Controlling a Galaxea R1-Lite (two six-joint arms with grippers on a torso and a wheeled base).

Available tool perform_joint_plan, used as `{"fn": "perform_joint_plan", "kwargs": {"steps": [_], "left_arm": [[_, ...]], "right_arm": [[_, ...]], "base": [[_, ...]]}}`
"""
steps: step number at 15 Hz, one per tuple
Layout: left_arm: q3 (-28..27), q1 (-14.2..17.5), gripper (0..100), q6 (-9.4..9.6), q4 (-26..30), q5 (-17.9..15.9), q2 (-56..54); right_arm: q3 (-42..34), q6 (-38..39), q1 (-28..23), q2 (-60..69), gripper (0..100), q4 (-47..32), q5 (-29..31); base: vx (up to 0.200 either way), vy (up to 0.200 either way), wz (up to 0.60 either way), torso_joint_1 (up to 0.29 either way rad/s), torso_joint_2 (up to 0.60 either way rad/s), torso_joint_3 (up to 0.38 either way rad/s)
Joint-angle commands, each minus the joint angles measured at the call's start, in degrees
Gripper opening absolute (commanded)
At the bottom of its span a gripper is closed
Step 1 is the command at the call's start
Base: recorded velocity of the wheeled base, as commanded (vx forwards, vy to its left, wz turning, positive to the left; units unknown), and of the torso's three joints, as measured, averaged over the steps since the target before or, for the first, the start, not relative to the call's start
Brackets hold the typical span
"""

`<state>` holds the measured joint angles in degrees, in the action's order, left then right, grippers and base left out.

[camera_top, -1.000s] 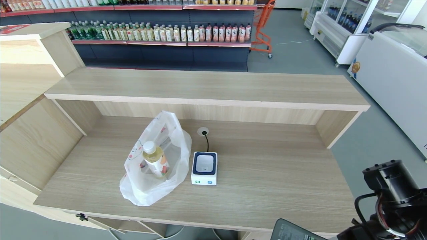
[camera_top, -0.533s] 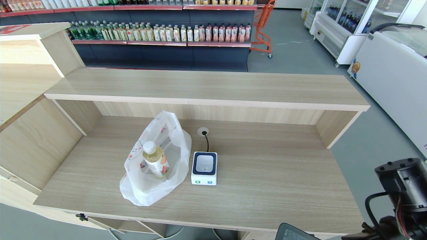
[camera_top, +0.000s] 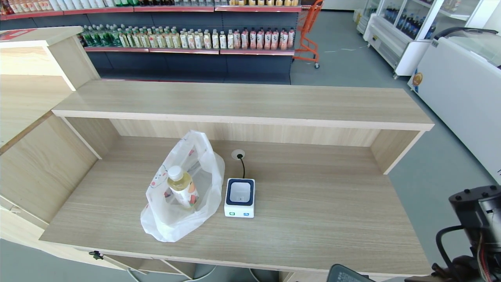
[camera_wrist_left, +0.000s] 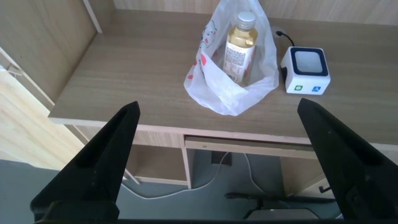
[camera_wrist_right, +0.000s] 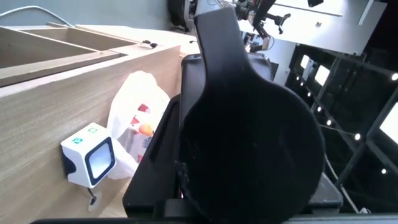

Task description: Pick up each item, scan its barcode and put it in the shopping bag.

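A wooden shop counter seen from above. On the robot's left, the left gripper hangs off the counter's front edge, near its left corner, with its jaws spread wide and nothing between them.

Left of the counter's middle, toward the front edge, stands a white plastic shopping bag with its mouth open. A bottle with a white cap stands upright inside it. Just beside the bag, on its right, sits a small white scanner, window facing up, with its cable running to a hole near the back wall.

Past the counter's front right corner is the right arm. Over the last second it has barely moved. Its jaws are partly closed on a black object.

The bag, bottle and scanner have not shifted in that time. The bottle is therefore already bagged, and this item looks finished. The task looks to be still under way.
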<state>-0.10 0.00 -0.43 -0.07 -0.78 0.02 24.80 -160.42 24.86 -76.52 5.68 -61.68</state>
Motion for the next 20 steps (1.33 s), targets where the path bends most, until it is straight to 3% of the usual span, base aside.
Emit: {"fn": "perform_joint_plan", "kwargs": {"steps": [1, 13, 14, 15, 17, 20], "left_arm": [[0.0, 0.0, 100, -0.01, 0.0, 0.0, 0.0], [0.0, 0.0, 100, -0.01, 0.0, 0.0, 0.0], [0.0, 0.0, 100, -0.01, 0.0, 0.0, 0.0], [0.0, 0.0, 100, -0.01, 0.0, 0.0, 0.0], [0.0, 0.0, 100, -0.01, 0.0, 0.0, 0.0], [0.0, 0.0, 100, -0.01, 0.0, 0.0, 0.0]], "right_arm": [[0.0, -4.6, 0.0, 0.1, 0, -0.1, 0.0], [1.2, -2.4, -0.9, 2.8, 0, 0.5, 0.0], [2.5, 10.1, -3.5, 3.1, 0, 2.3, 0.4], [2.4, 17.5, -6.0, 3.3, 0, 3.9, 0.5], [2.6, 29.0, -9.5, 7.7, 0, 5.0, 1.7], [0.9, 39.9, -11.3, 9.2, 0, 3.5, 0.4]], "base": [[0.0, 0.0, 0.0, 0.0, 0.0, 0.0], [0.0, 0.0, 0.0, 0.0, 0.0, 0.0], [0.0, 0.0, 0.0, 0.0, 0.0, 0.0], [0.0, 0.0, 0.0, 0.0, 0.0, 0.0], [0.0, 0.0, 0.0, 0.0, 0.0, 0.0], [0.0, 0.0, 0.0, 0.0, 0.0, 0.0]]}}
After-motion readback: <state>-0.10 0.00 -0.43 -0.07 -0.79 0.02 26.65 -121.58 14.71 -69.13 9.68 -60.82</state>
